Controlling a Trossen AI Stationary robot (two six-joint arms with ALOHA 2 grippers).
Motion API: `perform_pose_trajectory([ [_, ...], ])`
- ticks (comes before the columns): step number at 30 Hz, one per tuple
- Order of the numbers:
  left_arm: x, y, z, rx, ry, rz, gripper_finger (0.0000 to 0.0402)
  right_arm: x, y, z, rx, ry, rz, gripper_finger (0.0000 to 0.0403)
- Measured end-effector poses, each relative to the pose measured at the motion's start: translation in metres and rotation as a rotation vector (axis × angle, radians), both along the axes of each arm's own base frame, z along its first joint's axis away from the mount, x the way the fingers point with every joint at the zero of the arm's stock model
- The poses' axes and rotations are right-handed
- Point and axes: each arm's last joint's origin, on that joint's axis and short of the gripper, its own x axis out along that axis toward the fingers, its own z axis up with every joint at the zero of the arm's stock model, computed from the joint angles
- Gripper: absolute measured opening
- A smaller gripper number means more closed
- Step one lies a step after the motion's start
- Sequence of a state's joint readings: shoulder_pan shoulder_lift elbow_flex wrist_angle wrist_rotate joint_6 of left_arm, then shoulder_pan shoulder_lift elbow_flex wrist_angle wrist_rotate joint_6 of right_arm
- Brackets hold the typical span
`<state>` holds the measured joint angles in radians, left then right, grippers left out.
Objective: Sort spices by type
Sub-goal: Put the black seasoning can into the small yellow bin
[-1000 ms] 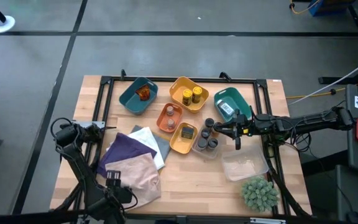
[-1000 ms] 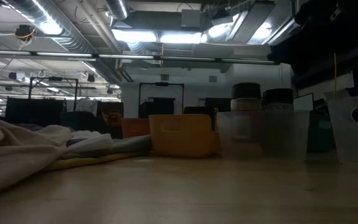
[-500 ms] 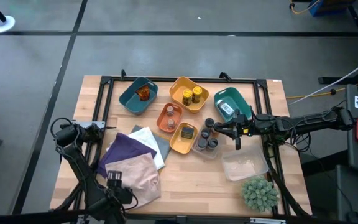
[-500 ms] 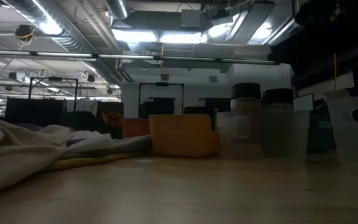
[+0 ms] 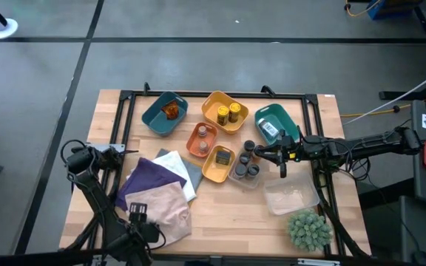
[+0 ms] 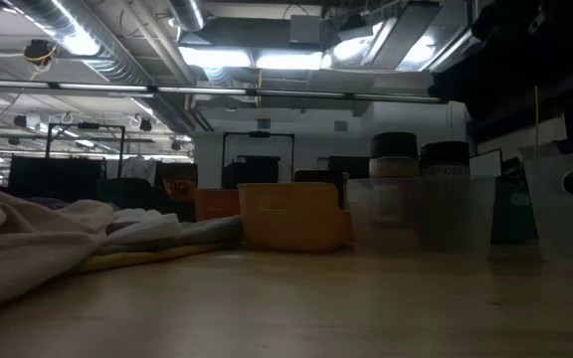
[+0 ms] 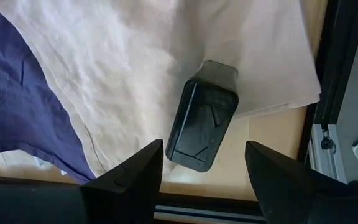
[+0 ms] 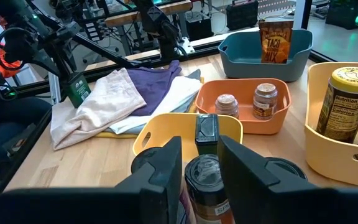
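Note:
The spices sit in trays: two yellow jars [image 5: 228, 112], an amber packet [image 5: 170, 111], a white-labelled packet [image 5: 269, 130], two small jars [image 5: 200, 140], grey-lidded jars [image 5: 248, 164]. A dark green tin [image 7: 202, 124] stands upright on the near corner of the pinkish cloth [image 5: 163, 208], and also shows as the tin [image 8: 78, 90]. My left gripper [image 7: 204, 146] points down over it, open, one finger on each side and a gap showing at the tin. My right gripper [image 5: 259, 154] hovers partly open above the grey-lidded jars.
Purple cloth [image 5: 150, 181] and white cloth [image 5: 187, 177] lie beside the pinkish one. The trays cluster at mid-table; an empty clear tray [image 5: 291, 196] and a green spiky plant [image 5: 309, 229] are at the near right. A black frame rail [image 7: 337, 74] runs beside the tin.

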<state>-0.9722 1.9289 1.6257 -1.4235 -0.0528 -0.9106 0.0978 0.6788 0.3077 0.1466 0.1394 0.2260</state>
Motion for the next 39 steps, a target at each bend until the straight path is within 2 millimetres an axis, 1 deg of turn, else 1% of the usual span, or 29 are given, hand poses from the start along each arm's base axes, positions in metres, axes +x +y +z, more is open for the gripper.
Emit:
perform_pose_trajectory([
  [7,0.0012,-0.0017,-0.0003,-0.019,-0.010,-0.021,0.0210,0.0000,0.0000,0.0000,0.000,0.000,0.000,0.0104],
  [22,0.0069,0.0014,-0.0003,-0.019,-0.022,-0.010,0.0210,0.0000,0.0000,-0.0001,0.000,0.001,0.000,0.0104],
  [39,0.0070,0.0013,-0.0003,-0.020,-0.023,-0.004,0.0210,-0.0005,-0.0001,-0.0023,-0.003,0.024,0.000,0.0104],
])
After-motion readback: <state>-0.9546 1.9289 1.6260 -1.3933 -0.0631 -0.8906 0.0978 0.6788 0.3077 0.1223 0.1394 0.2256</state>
